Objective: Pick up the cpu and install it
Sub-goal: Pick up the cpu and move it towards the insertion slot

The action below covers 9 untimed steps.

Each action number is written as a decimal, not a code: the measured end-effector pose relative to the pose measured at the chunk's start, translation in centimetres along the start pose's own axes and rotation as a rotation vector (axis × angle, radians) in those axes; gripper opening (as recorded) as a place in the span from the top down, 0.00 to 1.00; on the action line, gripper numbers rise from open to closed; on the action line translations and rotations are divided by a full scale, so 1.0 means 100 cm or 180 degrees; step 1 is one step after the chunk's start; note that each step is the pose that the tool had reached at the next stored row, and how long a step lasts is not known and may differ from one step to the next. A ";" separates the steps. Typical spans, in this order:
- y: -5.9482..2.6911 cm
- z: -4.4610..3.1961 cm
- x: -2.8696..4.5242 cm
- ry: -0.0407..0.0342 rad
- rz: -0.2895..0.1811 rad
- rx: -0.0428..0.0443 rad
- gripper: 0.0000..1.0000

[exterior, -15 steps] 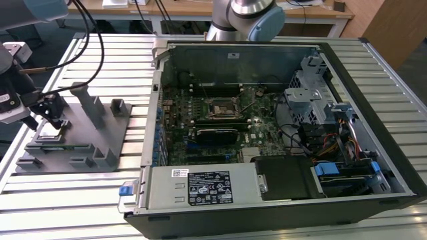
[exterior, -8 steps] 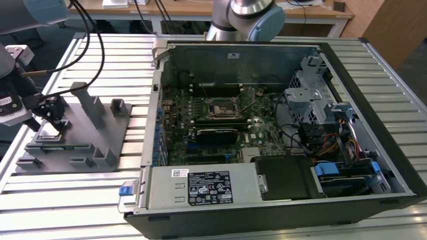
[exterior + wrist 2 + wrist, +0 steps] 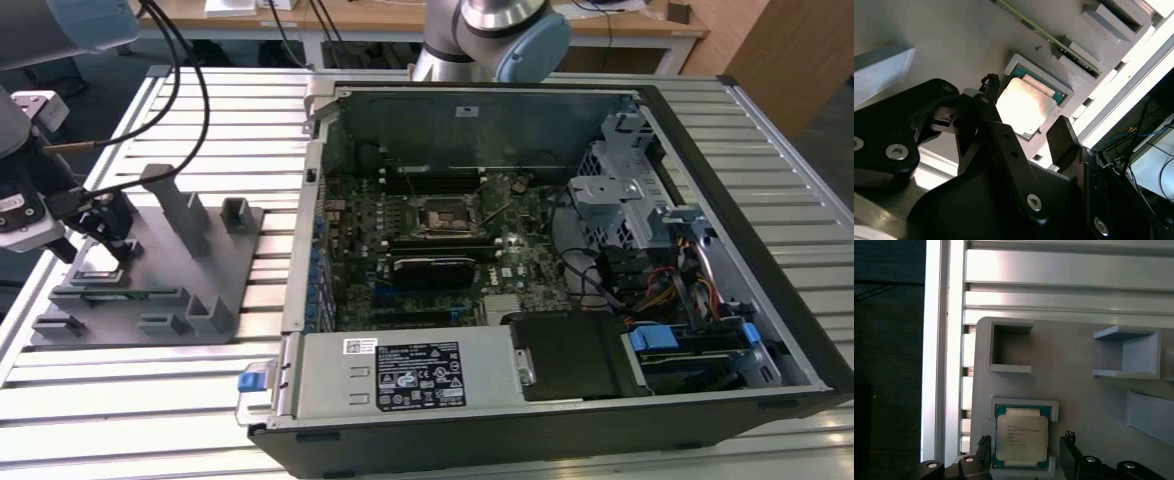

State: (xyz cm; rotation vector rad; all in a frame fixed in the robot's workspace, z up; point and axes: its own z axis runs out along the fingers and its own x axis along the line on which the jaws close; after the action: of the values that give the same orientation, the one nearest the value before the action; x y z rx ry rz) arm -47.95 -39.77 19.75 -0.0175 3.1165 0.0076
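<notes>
A: State of the gripper (image 3: pixel 1026 452)?

B: Spread open, gripping nothing. Poised astride the cpu (image 3: pixel 1021 440), one jaw to each side, seemingly clear of its edges.

A: And the cpu itself?

B: Lying flat, metal top up, seated in a walled pocket of the grey fixture tray (image 3: pixel 1079 375). Over at the exterior view's left, well apart from the open computer case (image 3: pixel 747 180) and from the socket (image 3: pixel 443 218) on the motherboard (image 3: pixel 400 300) inside.

A: Likely trouble from here?

B: Probably a skewed pinch. If closed off-centre, a risk of catching the pocket wall instead of the chip's thin rim, or of levering one corner up and jamming it in the pocket. If closed too shallow, a risk of slipping free on the way up. Very little edge to hold, so hardly any margin for tilt. Further out, a fair stretch of slatted table (image 3: pixel 267 90) to cross, so plenty of room for a drop.
</notes>
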 end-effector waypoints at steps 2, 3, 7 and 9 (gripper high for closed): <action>0.0000 0.0019 0.0001 0.0000 0.0002 0.0000 0.35; 0.0000 0.0026 0.0002 0.0001 0.0004 0.0000 0.35; 0.0002 0.0050 0.0004 0.0001 0.0014 0.0001 0.35; 0.0002 0.0066 0.0005 0.0000 0.0015 0.0001 0.35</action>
State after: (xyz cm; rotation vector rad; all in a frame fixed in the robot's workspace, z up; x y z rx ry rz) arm -47.99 -39.74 19.10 -0.0102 3.1167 0.0074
